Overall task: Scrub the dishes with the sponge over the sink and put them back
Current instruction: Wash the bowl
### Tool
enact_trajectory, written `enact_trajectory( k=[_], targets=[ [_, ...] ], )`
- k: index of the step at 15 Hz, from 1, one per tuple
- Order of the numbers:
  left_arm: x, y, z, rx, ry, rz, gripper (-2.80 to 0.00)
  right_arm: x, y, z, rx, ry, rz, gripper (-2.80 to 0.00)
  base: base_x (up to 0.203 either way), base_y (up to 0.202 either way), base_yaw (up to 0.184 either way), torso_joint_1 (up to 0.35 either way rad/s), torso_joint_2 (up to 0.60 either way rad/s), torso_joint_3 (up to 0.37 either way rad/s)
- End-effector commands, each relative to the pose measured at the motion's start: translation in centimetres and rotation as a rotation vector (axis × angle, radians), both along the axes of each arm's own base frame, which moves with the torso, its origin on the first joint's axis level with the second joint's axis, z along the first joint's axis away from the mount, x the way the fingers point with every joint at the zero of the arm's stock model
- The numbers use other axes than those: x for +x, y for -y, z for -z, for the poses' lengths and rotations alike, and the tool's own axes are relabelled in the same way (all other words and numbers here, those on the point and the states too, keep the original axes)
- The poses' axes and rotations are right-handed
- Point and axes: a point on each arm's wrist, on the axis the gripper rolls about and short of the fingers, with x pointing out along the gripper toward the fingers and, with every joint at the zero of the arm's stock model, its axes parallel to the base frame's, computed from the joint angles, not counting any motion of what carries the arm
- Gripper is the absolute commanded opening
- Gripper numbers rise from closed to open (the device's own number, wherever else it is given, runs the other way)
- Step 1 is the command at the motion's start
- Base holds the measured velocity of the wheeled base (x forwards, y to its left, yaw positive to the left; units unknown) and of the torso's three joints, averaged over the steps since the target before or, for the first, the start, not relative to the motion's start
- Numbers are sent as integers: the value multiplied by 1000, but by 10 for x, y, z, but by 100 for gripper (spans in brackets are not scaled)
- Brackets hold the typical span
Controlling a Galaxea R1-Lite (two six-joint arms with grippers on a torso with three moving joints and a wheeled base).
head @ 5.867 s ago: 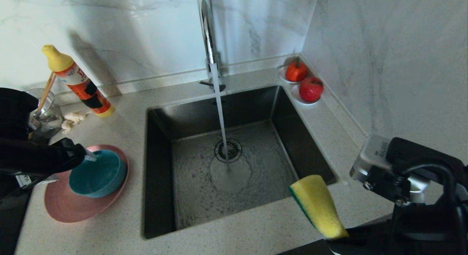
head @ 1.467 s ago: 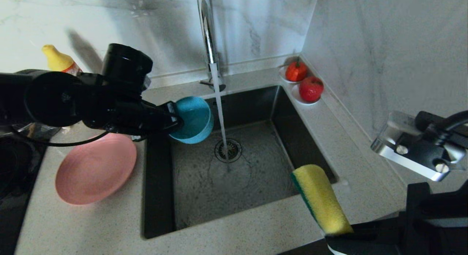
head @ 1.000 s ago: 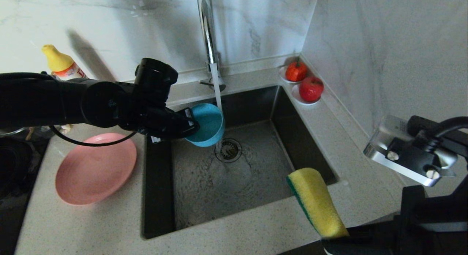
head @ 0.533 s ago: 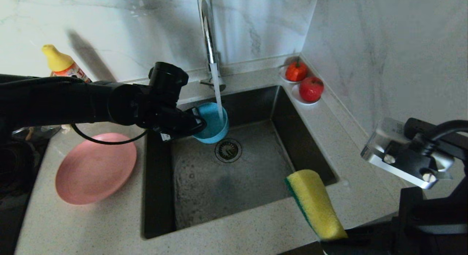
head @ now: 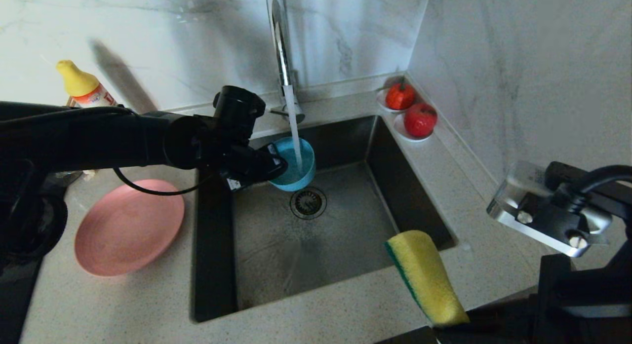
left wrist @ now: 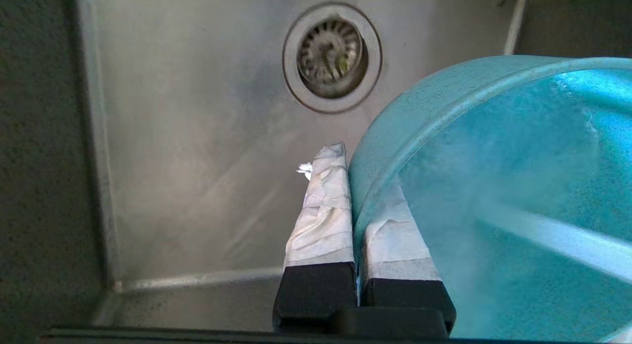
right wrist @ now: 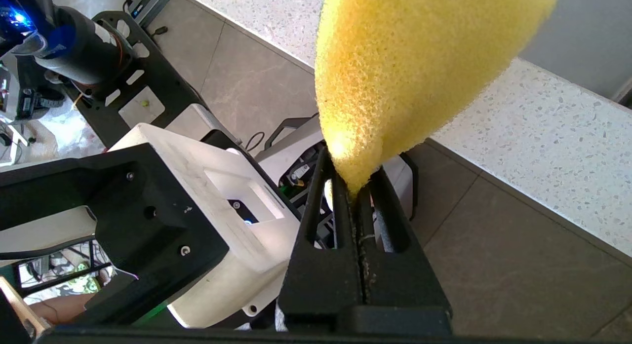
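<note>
My left gripper (head: 274,167) is shut on the rim of the small teal bowl (head: 297,162), one taped finger (left wrist: 326,206) outside the wall and the other inside. The bowl (left wrist: 493,186) hangs over the sink (head: 345,245), tilted, with the tap's (head: 279,43) stream falling into it just above the drain strainer (head: 308,203). The pink plate (head: 129,227) lies on the counter to the left of the sink. My right gripper (right wrist: 356,186) is shut on one end of the yellow sponge (head: 427,277), held upright at the sink's near right corner. The chopsticks are hidden behind my left arm.
A yellow-capped bottle (head: 81,87) stands at the back left against the wall. Two white saucers with red fruit (head: 400,96) (head: 419,120) sit on the ledge at the sink's far right corner. Marble walls close the back and right sides.
My left arm has carried the bowl to the right and further back, from the pink plate to under the stream, and the water now runs into the bowl. The right arm and sponge have kept still.
</note>
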Motion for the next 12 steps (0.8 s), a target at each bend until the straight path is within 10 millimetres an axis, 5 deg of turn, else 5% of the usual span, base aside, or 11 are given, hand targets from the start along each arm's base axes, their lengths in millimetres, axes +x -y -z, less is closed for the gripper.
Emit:
enact_trajectory(
  k=[1,12],
  targets=[
    [0,2,1,-1,-1,1,-280,0,0,0,0,-1,0,-280,0,0,0,0,0,0],
    [3,5,0,29,21,-29,-280,-1,-1,0,-2,-3,-6,-280,0,0,0,0,0,0]
  ],
)
